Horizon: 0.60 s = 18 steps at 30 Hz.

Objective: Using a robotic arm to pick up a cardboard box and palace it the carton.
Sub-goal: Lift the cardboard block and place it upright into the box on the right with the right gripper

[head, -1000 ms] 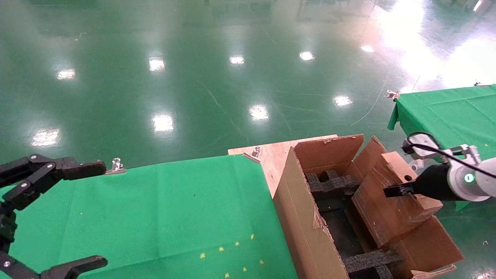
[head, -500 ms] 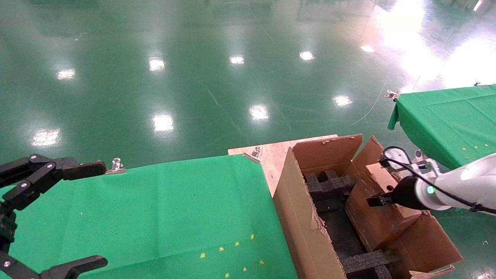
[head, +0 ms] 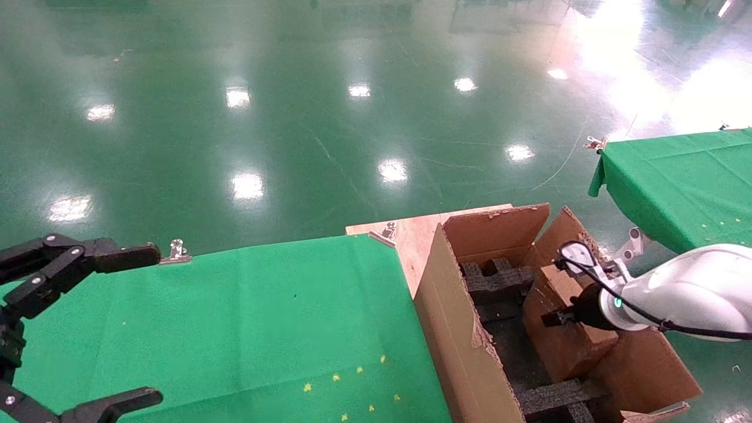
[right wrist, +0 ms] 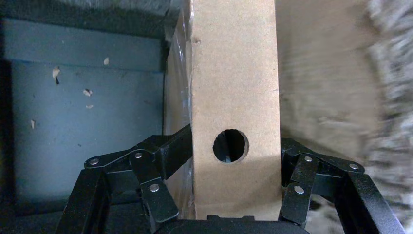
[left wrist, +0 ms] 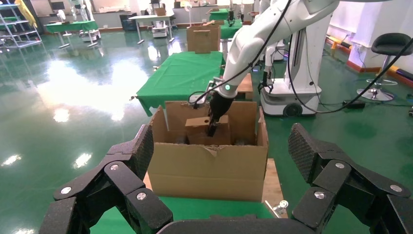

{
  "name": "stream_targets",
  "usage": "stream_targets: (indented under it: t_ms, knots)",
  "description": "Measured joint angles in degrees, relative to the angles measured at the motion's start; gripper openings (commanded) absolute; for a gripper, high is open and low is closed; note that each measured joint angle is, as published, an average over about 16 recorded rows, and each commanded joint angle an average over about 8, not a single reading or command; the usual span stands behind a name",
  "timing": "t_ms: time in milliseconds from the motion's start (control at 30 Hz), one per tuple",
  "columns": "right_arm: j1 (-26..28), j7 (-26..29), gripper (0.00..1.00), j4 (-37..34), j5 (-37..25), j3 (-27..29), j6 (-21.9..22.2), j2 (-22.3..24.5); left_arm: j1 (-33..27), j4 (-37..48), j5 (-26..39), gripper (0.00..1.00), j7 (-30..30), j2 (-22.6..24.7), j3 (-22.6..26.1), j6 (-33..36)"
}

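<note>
We lower cardboard box [head: 561,329], pinched in right claw [right wrist: 234,195], into carton [head: 464,346]; box sits partway inside, below claw, beside foam insert [head: 499,282]. Next: seat box, then release. Left claw [left wrist: 219,195] spread, idle over bench [head: 235,323].

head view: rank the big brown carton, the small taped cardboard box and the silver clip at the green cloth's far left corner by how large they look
1. Large brown corrugated carton
2. Small brown taped cardboard box, in the right claw
3. Silver clip
</note>
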Motion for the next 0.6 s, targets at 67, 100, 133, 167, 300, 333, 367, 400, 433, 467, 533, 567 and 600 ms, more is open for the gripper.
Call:
stream_targets:
  t_ms: [67, 100, 133, 167, 300, 333, 367, 400, 433, 467, 533, 567, 600]
  knots:
    - [-0.8, -0.1, 0.00, -1.0, 0.4, -0.1, 0.5, -0.7, 0.0, 0.0, 0.0, 1.00, 0.0, 0.0, 0.0, 0.0]
    - [-1.1, -0.3, 0.00, -1.5, 0.6, -0.2, 0.7, -1.0, 0.0, 0.0, 0.0, 1.00, 0.0, 0.0, 0.0, 0.0]
    - [-1.5, -0.4, 0.00, -2.0, 0.8, -0.3, 0.9, -1.4, 0.0, 0.0, 0.0, 1.00, 0.0, 0.0, 0.0, 0.0]
    - [-1.8, -0.5, 0.00, -2.4, 1.0, -0.3, 1.1, -1.7, 0.0, 0.0, 0.0, 1.00, 0.0, 0.0, 0.0, 0.0]
    - [-3.1, -1.1, 0.00, -4.1, 1.9, -0.5, 1.8, -2.7, 0.0, 0.0, 0.0, 1.00, 0.0, 0.0, 0.0, 0.0]
    - [-3.3, -1.2, 0.00, -4.4, 2.0, -0.6, 1.9, -3.0, 0.0, 0.0, 0.0, 1.00, 0.0, 0.0, 0.0, 0.0]
    - [-3.6, -1.4, 0.00, -4.8, 2.2, -0.6, 2.1, -3.2, 0.0, 0.0, 0.0, 1.00, 0.0, 0.0, 0.0, 0.0]
    - [-3.8, -1.6, 0.00, -5.1, 2.5, -0.7, 2.2, -3.4, 0.0, 0.0, 0.0, 1.00, 0.0, 0.0, 0.0, 0.0]
    - [-4.0, -1.8, 0.05, -5.4, 2.7, -0.7, 2.4, -3.6, 0.0, 0.0, 0.0, 1.00, 0.0, 0.0, 0.0, 0.0]
    - [-4.2, -2.0, 0.18, -5.7, 2.8, -0.7, 2.5, -3.8, 0.0, 0.0, 0.0, 1.00, 0.0, 0.0, 0.0, 0.0]
    - [-4.5, -2.3, 0.43, -6.2, 3.2, -0.7, 2.7, -4.1, 0.0, 0.0, 0.0, 1.00, 0.0, 0.0, 0.0, 0.0]
    - [-4.7, -2.4, 0.55, -6.5, 3.3, -0.8, 2.8, -4.2, 0.0, 0.0, 0.0, 1.00, 0.0, 0.0, 0.0, 0.0]
    - [-4.8, -2.6, 0.68, -6.7, 3.4, -0.8, 2.9, -4.3, 0.0, 0.0, 0.0, 1.00, 0.0, 0.0, 0.0, 0.0]
